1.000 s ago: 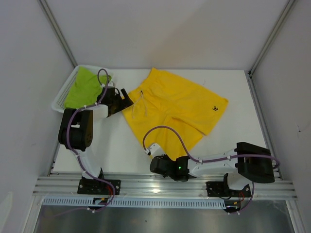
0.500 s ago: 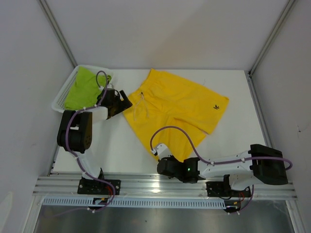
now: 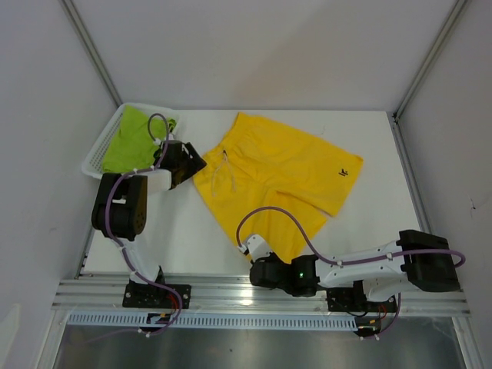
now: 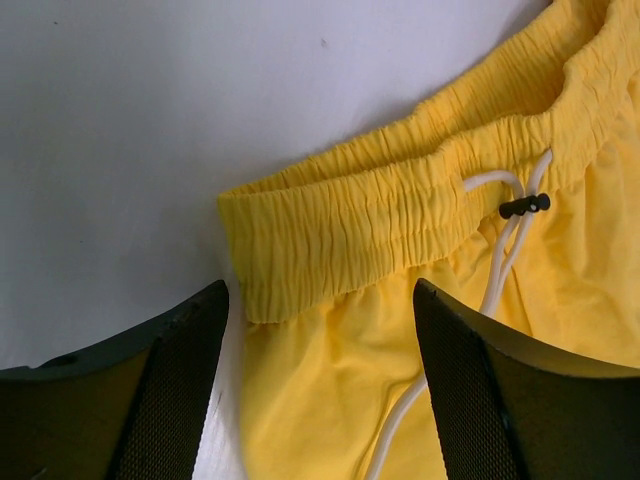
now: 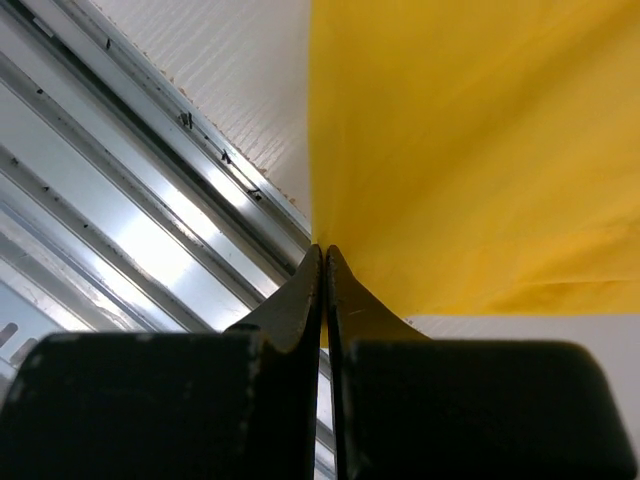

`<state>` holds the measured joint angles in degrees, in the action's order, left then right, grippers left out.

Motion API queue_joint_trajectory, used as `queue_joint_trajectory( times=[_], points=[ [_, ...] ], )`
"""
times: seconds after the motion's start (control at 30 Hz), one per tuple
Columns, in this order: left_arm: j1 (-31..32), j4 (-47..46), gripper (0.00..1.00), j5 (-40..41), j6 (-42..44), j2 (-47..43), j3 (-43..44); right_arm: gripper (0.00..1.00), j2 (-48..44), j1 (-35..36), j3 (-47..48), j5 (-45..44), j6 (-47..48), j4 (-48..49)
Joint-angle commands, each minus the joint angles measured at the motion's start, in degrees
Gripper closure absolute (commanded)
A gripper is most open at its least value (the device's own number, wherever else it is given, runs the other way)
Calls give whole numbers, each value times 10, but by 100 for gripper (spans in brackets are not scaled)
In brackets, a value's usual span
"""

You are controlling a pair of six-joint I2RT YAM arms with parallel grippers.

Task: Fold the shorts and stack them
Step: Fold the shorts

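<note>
While both hands are on the yellow shorts [image 3: 269, 165], the step looks like setting up the first fold, so get the grips right before lifting.

- Yellow shorts lie flat mid-desk [image 3: 369, 231]. Waistband [image 4: 400, 210] faces 10 o'clock, one leg with the dark label [image 3: 340, 172] points to 3, the other to 6.
- Green shorts [image 3: 127, 138] sit bundled in the white basket [image 3: 94, 157] at the desk's 10 o'clock corner, untouched.
- Left hand [image 4: 318, 300]: jaws wide, straddling the waistband's end corner, cloth between the fingers but not clamped. The arm reaches out toward 1, wrist low over the desk.
- Right hand [image 5: 322, 250]: fingers pressed together, with yellow cloth running right into the tips. Reads as a pinch on the 6 o'clock leg hem. The arm lies folded low along the near edge, hand pointing toward 9, beside the metal rail [image 5: 130, 200].

How I'd do it:
- Close the left hand on the full gathered waistband, both layers, not just the top one.
- Keep the white drawstring [image 4: 500, 250] at its 3 o'clock out of the bite.
- Lift both hands together and keep the edge between them taut.
- Carry it across toward 2 o'clock so the legs land on each other.

Risk: the right-hand pinch is thin cloth at the very tips and may slip under tension.
</note>
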<state>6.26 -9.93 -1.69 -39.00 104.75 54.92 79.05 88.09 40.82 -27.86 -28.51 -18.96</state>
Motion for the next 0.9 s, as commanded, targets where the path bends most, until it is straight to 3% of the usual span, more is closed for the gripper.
queue_joint_trajectory(
  times=[0.0,0.1,0.2,0.23,0.33,0.5,0.87],
  points=[
    [2,-9,25,35,-20,12,6,100,-27,8,1,-13,-9,-5],
    [3,-14,34,35,-25,19,12,100,-35,15,3,-7,-9,-6],
    [6,-23,55,24,-33,29,20,100,-35,22,5,-3,-8,-7],
    [7,-22,71,21,-29,36,27,100,-35,23,6,-2,-8,-8],
    [18,27,100,34,-6,35,59,100,-36,35,13,10,5,-6],
    [23,118,100,99,25,-34,64,100,-48,61,33,54,28,2],
    [-12,348,100,152,61,-190,125,100,-14,145,185,40,41,-56]
  ],
)
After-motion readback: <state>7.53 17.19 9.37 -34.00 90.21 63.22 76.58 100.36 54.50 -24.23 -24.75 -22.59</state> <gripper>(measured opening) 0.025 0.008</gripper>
